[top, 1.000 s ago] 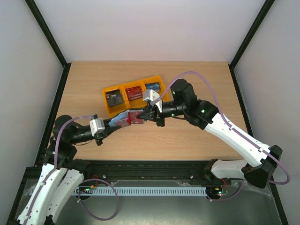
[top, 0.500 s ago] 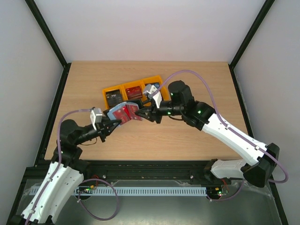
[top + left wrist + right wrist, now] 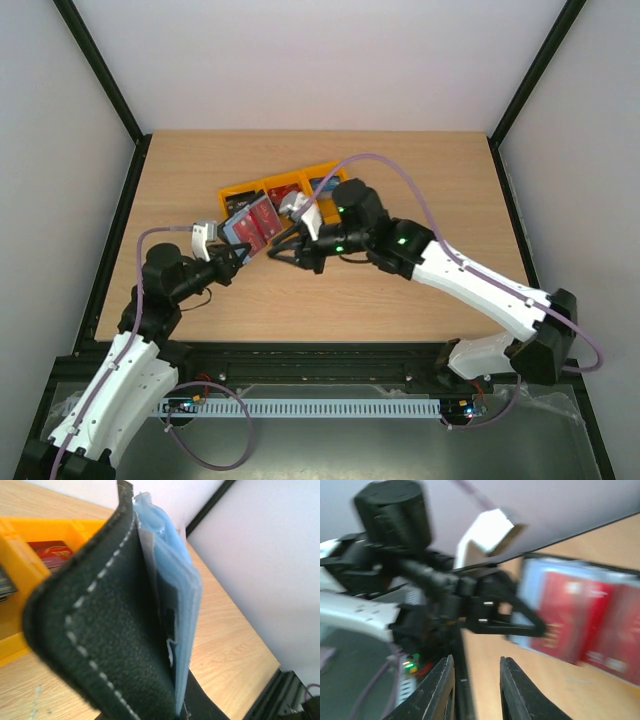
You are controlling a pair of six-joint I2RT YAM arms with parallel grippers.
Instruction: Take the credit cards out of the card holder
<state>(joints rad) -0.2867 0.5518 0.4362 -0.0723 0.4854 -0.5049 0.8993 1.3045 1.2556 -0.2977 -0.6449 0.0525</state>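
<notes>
My left gripper [image 3: 238, 252] is shut on the lower edge of the card holder [image 3: 243, 224] and holds it open and tilted up, just in front of the bins. Red credit cards [image 3: 266, 226] sit in its blue-grey pockets. In the left wrist view the black card holder [image 3: 100, 630] fills the frame, its blue-grey pockets [image 3: 176, 575] edge-on. My right gripper [image 3: 279, 256] hangs open and empty just right of the holder and a little below it. In the right wrist view its fingers [image 3: 515, 692] frame bare table, with the red credit cards [image 3: 575, 617] blurred at the upper right.
Three yellow bins [image 3: 300, 180] stand in a row behind the holder, partly hidden by it and by the right wrist. One bin [image 3: 25, 527] holds a red card [image 3: 50, 552]. Black frame rails run along the table's left and right edges.
My right gripper has opened, let go of the red card and dropped back to the left, empty. My left arm has come down, tipping the holder up towards the bins.
</notes>
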